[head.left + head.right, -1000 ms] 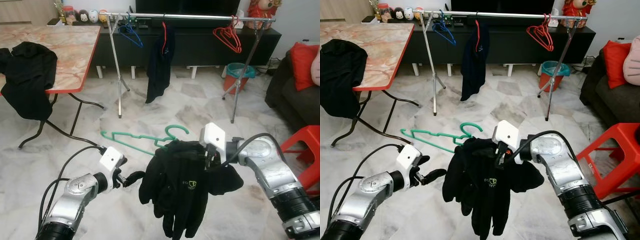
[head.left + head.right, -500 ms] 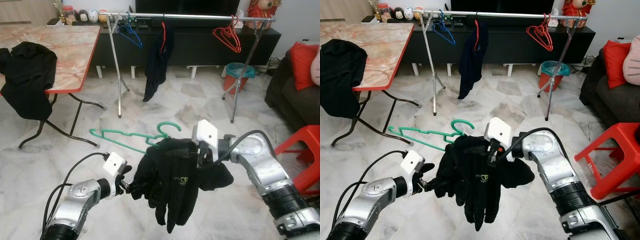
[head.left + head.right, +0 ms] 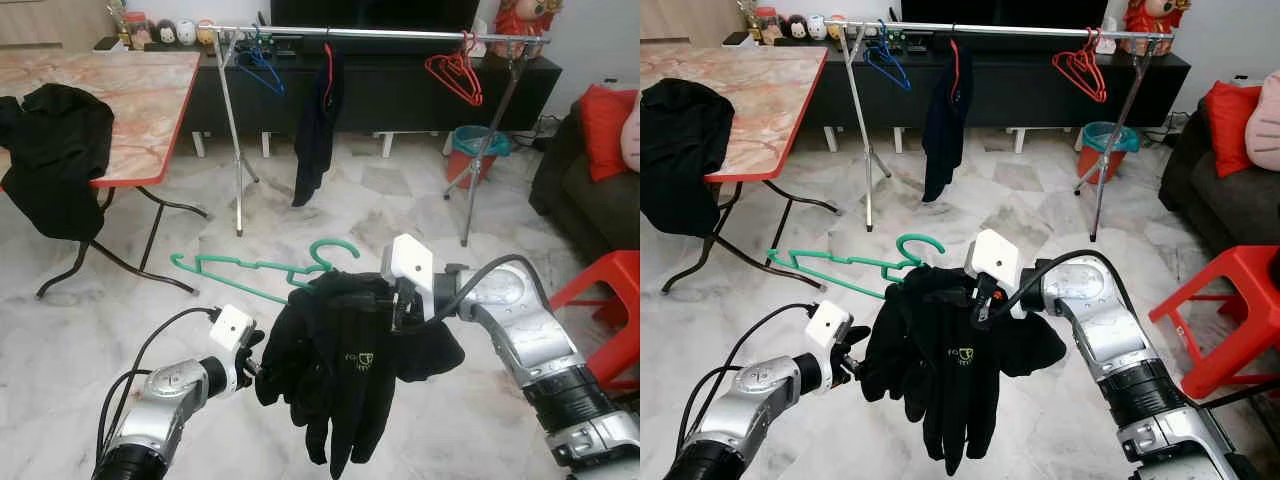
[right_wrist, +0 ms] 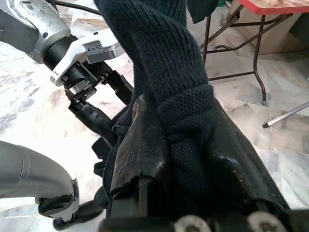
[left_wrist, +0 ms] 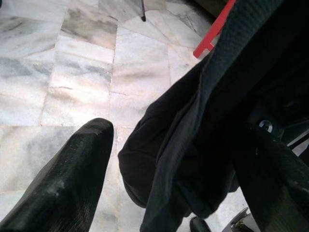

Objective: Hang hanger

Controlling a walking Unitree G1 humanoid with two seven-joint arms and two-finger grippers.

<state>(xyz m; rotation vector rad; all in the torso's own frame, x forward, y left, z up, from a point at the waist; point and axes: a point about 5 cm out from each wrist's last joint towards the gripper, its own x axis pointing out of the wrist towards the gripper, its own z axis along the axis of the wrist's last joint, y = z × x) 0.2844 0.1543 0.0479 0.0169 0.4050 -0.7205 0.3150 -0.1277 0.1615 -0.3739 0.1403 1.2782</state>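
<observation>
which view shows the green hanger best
The left eye view: the green hanger shows its hook and one long arm sticking out of the black garment. The right eye view shows much the same. Both wrist views show mostly dark fabric.

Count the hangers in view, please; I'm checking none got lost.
At least 5: green hanger under the held garment; on the rail, blue hanger, red garment hanger, two-plus overlapping red hangers.
</observation>
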